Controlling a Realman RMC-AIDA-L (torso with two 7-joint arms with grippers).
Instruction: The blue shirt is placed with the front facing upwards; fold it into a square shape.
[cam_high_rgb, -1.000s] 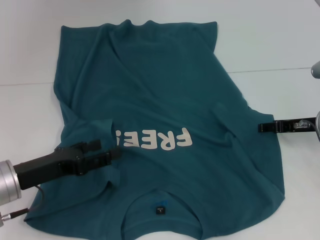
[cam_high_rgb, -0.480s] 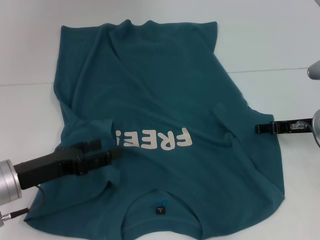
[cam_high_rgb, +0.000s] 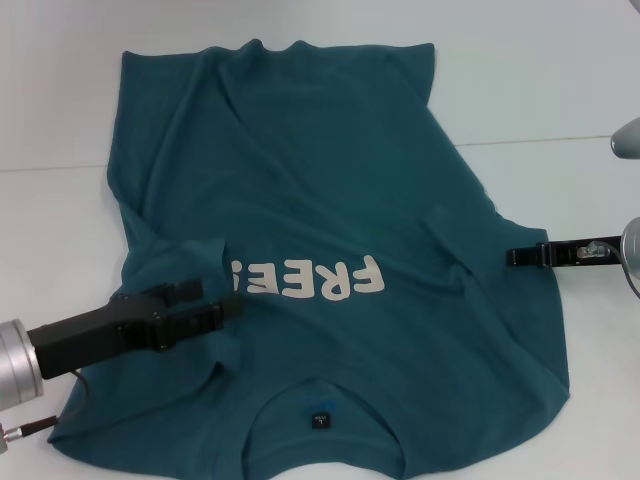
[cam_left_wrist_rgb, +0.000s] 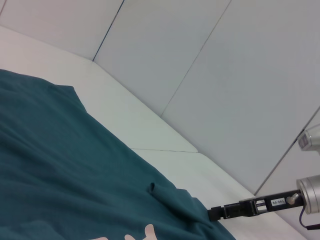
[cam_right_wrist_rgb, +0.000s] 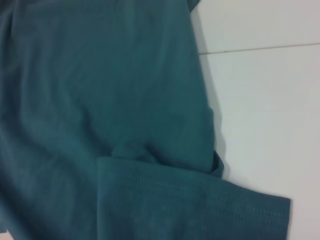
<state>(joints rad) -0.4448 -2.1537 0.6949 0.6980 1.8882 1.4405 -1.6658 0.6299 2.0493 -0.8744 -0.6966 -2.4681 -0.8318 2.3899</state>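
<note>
The blue shirt (cam_high_rgb: 330, 180) lies front up on the white table, collar and dark neck label (cam_high_rgb: 319, 419) nearest me, with the off-white "FREE!" lettering (cam_high_rgb: 310, 280) across the chest. Its left sleeve (cam_high_rgb: 180, 262) is folded inward and covers the end of the lettering. My left gripper (cam_high_rgb: 228, 305) is raised over that folded sleeve beside the lettering. My right gripper (cam_high_rgb: 512, 257) shows as one thin bar, part open and empty, at the shirt's right edge by the right sleeve; it also shows in the left wrist view (cam_left_wrist_rgb: 215, 213). The right wrist view shows the shirt (cam_right_wrist_rgb: 100, 100) and a hemmed sleeve (cam_right_wrist_rgb: 190, 210).
The white table (cam_high_rgb: 540, 80) has a seam line running across it (cam_high_rgb: 560, 140). Bare surface lies to the right of the shirt and beyond its hem. A pale panelled wall (cam_left_wrist_rgb: 225, 75) stands behind the table in the left wrist view.
My right gripper has moved a little to the left, further over the shirt's right edge. The left arm and the shirt have not moved.
</note>
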